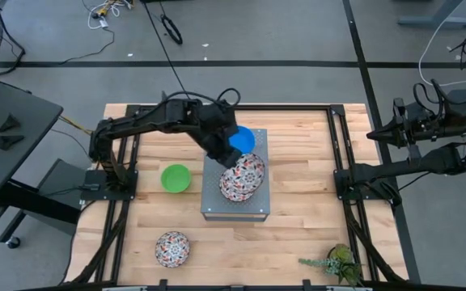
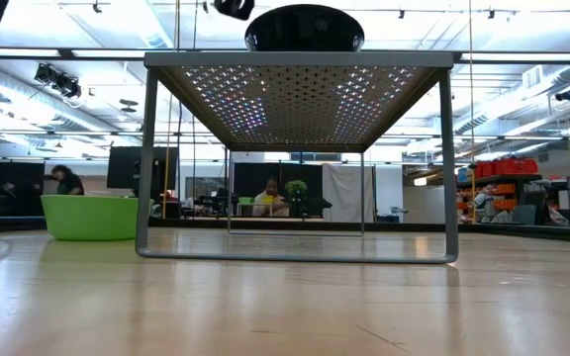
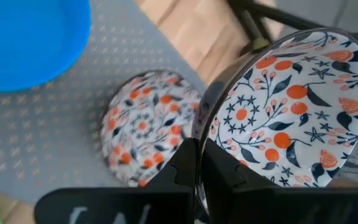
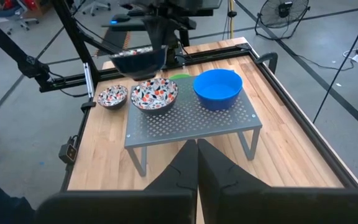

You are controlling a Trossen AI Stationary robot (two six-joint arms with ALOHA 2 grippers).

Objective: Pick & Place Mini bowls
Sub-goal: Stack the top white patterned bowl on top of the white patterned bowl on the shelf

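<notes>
Our left tool [image 3: 197,163] is pinched shut on the rim of a floral bowl [image 3: 291,106], held above the grey perforated stand [image 1: 217,202] on the tabletop [image 1: 298,234], where a second floral bowl [image 3: 145,127] and the blue bowl [image 1: 242,139] already sit. We should lower it level into the second floral bowl before letting go. The right tool [image 4: 196,163] waits closed at the side

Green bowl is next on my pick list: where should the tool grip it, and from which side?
Pinch the rim of the green bowl from straight above, one finger inside the wall, one outside. It sits upright and open on the table, apart from the grey stand, so the rim is free.
</notes>
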